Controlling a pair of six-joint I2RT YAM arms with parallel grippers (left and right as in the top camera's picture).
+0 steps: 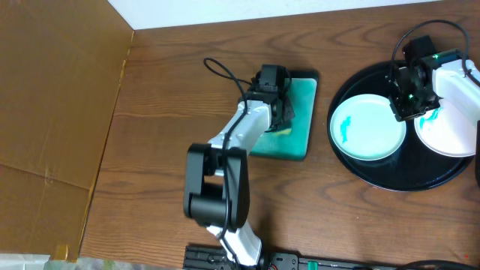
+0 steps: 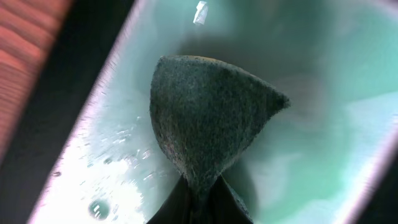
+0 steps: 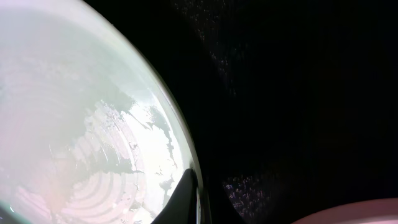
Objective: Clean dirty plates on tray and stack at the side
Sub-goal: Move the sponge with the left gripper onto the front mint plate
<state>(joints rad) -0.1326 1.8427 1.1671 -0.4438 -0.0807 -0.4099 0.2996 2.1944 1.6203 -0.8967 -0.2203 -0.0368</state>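
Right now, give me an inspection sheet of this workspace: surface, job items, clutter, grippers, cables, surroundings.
surface: brown wooden table.
job's things: black tray holds two visible plates, the left plate and the right plate, each with a teal smear; none stacked at the side.
clutter: teal dish left of the tray.
grippers: left gripper shut on a sponge over the teal dish; right gripper shut at a plate rim on the tray, grip unclear.
cables: left cable loops above the table; right cable arches above the tray.
surroundings: cardboard at the left, white wall behind.

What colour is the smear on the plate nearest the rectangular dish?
Teal. The smear on the plate shows best in the overhead view.
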